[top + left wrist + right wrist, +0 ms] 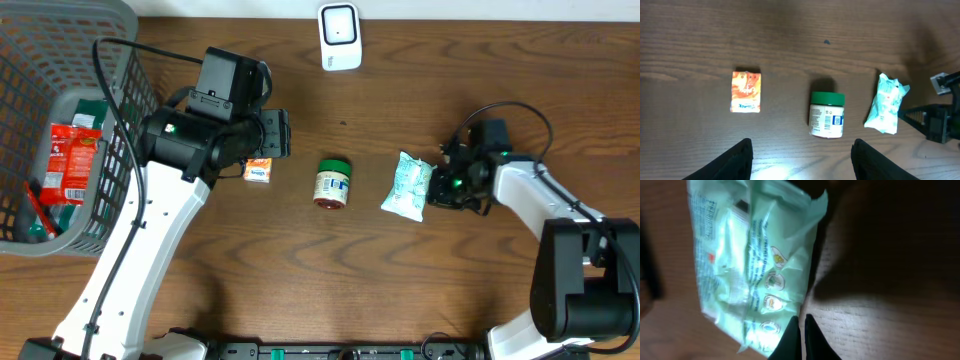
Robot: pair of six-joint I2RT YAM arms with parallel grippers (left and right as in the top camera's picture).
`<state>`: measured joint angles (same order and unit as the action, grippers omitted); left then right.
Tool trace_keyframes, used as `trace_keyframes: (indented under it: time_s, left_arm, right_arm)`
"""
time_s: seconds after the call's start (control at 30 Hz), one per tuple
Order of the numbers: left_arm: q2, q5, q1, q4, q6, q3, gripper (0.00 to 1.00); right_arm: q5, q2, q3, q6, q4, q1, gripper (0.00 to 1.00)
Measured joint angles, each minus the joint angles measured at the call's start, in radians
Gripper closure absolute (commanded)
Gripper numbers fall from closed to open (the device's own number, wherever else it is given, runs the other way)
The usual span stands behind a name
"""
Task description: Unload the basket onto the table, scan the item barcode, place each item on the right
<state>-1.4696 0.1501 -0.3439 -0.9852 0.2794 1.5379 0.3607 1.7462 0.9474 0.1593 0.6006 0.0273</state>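
The pale green plastic packet point(407, 187) is found right of desk centre, right claw point(801, 332) clenched at its edge, left claw point(802, 155) released. Film must be pinched firmly, barcode turned toward the white scanner point(340, 37).

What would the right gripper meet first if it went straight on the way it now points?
The pale green packet: the shut right gripper points at its near edge, perhaps touching it.
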Motion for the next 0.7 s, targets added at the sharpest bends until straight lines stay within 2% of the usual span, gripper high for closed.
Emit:
trace_keyframes:
  time_s: [0.13,0.4,0.6,0.7]
  left_arm:
    - [-0.022,0.0,0.0,-0.006,0.0,0.0,0.36]
    - [-0.027,-0.023,0.0,-0.006,0.0,0.0,0.36]
    - [-0.027,-0.06,0.0,-0.006,0.0,0.0,0.36]
    - [-0.027,-0.07,0.0,-0.006,0.0,0.0,0.36]
  right_arm:
    - [-0.016,-0.001,-0.065,0.079,-0.121,0.074,0.99]
    - [-0.067,-0.003,-0.074,0.115,-0.192,0.222,0.98]
    - [-0.079,-0.006,-0.048,0.069,-0.07,0.175,0.99]
    - [-0.106,-0.006,-0.045,0.044,-0.094,0.127,0.99]
